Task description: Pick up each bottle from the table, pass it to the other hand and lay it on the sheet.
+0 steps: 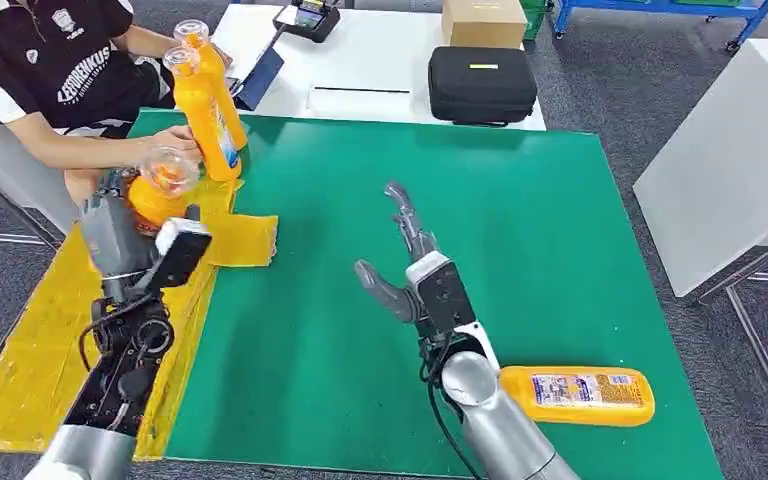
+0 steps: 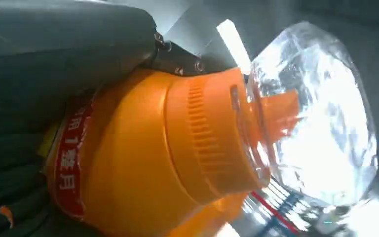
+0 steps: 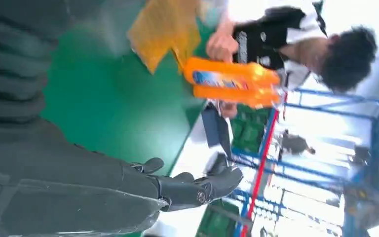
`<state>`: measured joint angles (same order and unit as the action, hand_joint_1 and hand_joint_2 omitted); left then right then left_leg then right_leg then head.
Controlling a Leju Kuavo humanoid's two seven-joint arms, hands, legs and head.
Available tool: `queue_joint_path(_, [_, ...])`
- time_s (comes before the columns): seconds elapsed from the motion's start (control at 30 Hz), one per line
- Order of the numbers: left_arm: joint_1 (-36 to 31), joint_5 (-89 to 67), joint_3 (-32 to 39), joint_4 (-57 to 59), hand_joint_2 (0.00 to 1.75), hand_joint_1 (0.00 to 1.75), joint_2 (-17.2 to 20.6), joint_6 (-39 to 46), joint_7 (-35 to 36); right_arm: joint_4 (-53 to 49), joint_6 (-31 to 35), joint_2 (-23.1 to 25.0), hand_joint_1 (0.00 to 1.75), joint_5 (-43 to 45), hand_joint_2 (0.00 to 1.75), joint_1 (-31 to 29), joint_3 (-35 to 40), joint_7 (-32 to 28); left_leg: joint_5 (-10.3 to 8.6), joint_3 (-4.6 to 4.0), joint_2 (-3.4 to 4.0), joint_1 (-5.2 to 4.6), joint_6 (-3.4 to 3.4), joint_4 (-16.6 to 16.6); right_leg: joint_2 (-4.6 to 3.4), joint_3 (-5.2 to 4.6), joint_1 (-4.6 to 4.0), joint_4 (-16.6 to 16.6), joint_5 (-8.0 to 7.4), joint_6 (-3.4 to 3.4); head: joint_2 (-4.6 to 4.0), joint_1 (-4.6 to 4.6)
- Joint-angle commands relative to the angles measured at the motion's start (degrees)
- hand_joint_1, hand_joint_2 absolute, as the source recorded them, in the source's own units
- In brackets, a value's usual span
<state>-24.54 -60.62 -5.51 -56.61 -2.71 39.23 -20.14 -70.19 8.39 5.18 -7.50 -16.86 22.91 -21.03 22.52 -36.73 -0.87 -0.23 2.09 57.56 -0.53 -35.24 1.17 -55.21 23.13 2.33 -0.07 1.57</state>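
Bottle in my left hand [image 1: 125, 235]: gripped orange bottle [image 1: 157, 190], over yellow sheet [image 1: 30, 350], not laid. My right hand [image 1: 405, 265]: empty, fingers spread. Near right tabletop [image 1: 560, 240]: one lying bottle [image 1: 578, 394] left. Far left: person holds two standing bottles [image 1: 210, 100].

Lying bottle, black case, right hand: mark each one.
lying bottle [image 1: 577, 394], head view, on its label.
black case [image 1: 481, 83], head view, middle of its lid.
right hand [image 1: 407, 262], head view, on the palm; fingers spread, nothing held.
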Motion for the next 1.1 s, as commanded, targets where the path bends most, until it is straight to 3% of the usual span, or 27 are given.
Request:
queue_joint_path(0.03, [-5.9,-29.4,-3.4,21.7,1.75,1.75,5.3,0.8,8.1,-3.4,-1.6,-1.1,0.00,-2.2,1.75,1.2,-3.4,-0.9,0.24,0.65,0.13,0.00,-0.17,-0.1,0.00,0.60,-0.03,0.1,0.22,-0.16,0.00,0.02])
queue_joint_path(0.1, [-7.4,-29.4,-10.0,25.3,1.75,1.75,7.6,0.8,12.2,-3.5,-2.0,-0.9,0.00,-2.6,1.75,1.2,-3.5,-1.1,0.18,0.53,0.06,0.01,-0.16,-0.1,0.06,0.50,-0.03,0.0,0.19,-0.15,0.00,0.00])
queue_joint_path(0.2, [-8.4,-29.4,-12.8,28.9,1.75,1.75,8.1,0.8,13.5,-3.6,-2.3,-0.6,0.00,-3.0,1.75,1.2,-3.6,-1.1,0.17,0.42,0.06,0.04,-0.18,0.0,0.05,0.38,-0.06,0.0,0.17,-0.16,0.00,0.00])
queue_joint_path(0.43, [-9.4,-29.3,-13.7,39.8,1.75,1.75,8.0,-1.7,8.5,-4.5,-3.5,-1.1,0.00,-4.3,1.75,2.4,-4.3,-1.3,0.25,0.55,0.18,0.04,-0.16,0.0,-0.06,0.49,-0.06,0.0,0.21,-0.15,0.00,0.02])
queue_joint_path(0.53, [-7.6,-27.5,-12.3,40.2,1.75,1.75,7.5,-1.7,5.0,-4.2,-3.7,-1.0,0.00,-4.3,1.75,2.7,-4.4,-1.4,0.16,0.34,0.16,0.02,-0.11,0.0,-0.06,0.30,-0.03,0.0,0.13,-0.10,0.00,-0.02])
queue_joint_path(0.83, [-5.9,-28.7,-13.3,40.3,1.75,1.75,5.5,-1.8,2.5,-2.5,-4.2,-0.4,0.00,-4.7,1.75,2.1,-4.2,-1.6,0.32,0.63,0.15,0.05,-0.21,0.0,-0.01,0.59,-0.07,0.0,0.28,-0.19,0.00,0.00])
queue_joint_path(0.87, [-5.8,-28.7,-13.3,40.2,1.75,1.75,5.5,-1.6,2.3,-2.6,-4.2,-0.4,0.00,-4.7,1.75,2.1,-4.2,-1.5,0.13,0.29,0.10,0.02,-0.11,0.0,-0.03,0.27,-0.03,0.0,0.09,-0.10,0.00,0.00])
queue_joint_path(1.1, [-4.4,-28.5,-12.2,36.3,1.75,1.75,5.0,0.8,1.3,-3.1,-4.1,-0.3,0.00,-5.2,1.75,2.7,-4.6,-1.2,0.12,0.39,0.07,0.00,-0.11,-0.1,-0.02,0.36,-0.01,0.0,0.10,-0.10,0.00,0.00])
